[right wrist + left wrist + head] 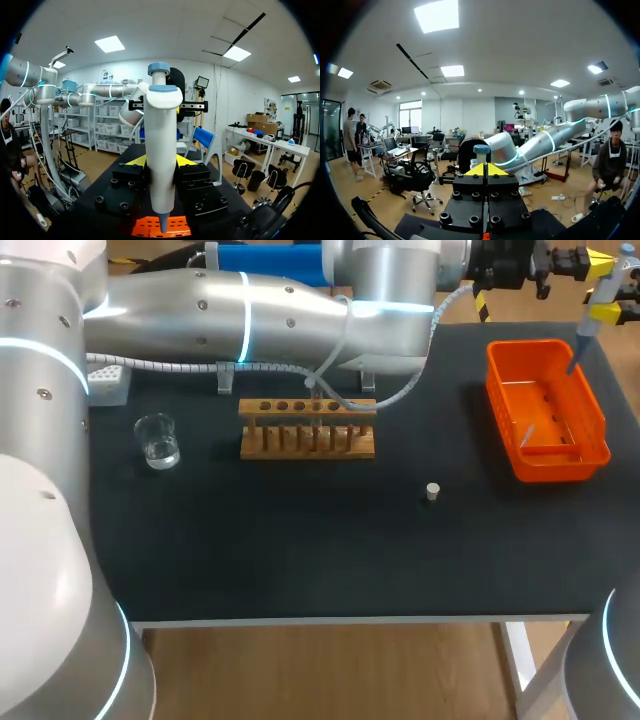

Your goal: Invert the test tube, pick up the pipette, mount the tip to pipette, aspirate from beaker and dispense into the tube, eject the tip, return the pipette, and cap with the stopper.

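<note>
The right pincer (160, 161) is clenched on the pipette (160, 130), one finger on each side. It holds the pipette upright at the far right of the surface (300, 550). The thin end points down into the orange bin (560, 468). I think this is so the used tip can drop in there and not roll away. I cannot tell if a tip is on it.

The left arm reaches all the way across the far side. The left pincer (485, 170) is squeezed shut with nothing in it, just beside the top of the pipette. It is likely there to push the button that kicks the tip off.

The two pincers are very close, so there is little room, and the bin's walls are right below. The beaker (157, 440), wooden rack (307, 440) and stopper (432, 491) are well apart from them. The near side gives more room to move.
</note>
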Motion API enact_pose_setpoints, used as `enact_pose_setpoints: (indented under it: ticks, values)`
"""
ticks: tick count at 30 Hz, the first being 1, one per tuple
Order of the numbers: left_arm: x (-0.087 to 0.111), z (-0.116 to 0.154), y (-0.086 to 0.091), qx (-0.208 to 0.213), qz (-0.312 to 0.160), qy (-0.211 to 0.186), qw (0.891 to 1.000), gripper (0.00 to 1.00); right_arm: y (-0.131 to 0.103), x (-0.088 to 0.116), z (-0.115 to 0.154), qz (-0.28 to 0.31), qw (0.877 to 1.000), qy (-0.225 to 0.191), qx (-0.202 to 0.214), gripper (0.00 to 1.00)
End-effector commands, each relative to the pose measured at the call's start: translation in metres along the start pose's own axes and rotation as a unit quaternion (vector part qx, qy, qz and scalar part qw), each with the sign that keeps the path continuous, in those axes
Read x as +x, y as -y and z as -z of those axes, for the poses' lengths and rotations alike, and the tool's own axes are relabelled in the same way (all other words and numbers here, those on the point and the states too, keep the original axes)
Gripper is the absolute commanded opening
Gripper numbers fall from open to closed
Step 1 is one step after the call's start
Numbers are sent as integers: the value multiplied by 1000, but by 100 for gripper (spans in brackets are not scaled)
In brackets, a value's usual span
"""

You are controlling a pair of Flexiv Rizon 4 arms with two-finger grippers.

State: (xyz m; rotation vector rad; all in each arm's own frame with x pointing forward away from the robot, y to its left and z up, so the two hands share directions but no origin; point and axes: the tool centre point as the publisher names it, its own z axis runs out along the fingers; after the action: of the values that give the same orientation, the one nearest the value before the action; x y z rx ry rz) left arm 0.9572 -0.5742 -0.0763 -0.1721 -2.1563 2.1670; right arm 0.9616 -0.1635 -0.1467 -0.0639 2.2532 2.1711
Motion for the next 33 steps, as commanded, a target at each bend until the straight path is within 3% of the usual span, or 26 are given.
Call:
enact_pose_setpoints:
  ticks: [1, 8, 17, 21, 22, 23, 33]
  values:
    - [-2, -2, -6, -1, 0, -2, 1000, 0, -7, -1, -1, 0, 1000, -1, 2, 0]
    - [-3, 0, 6, 7, -11, 12, 1000, 0, -7, -1, -1, 0, 1000, -1, 2, 0]
    - [-3, 2, 33, 7, -42, 22, 999, 0, -7, -1, -1, 0, 1000, -1, 2, 0]
    - [-1, 2, 37, 5, -44, 27, 999, 0, -7, -1, -1, 0, 1000, -1, 2, 0]
    - [-1, 2, 37, 2, -40, 28, 999, 63, -7, -1, -1, 0, 1000, -1, 2, 0]
    - [0, 5, 37, 2, -41, 30, 999, 100, -7, -1, -1, 0, 1000, -1, 2, 0]
    - [14, 63, 45, -36, -24, 52, 998, 100, -7, -1, -1, 0, 1000, -1, 2, 0]
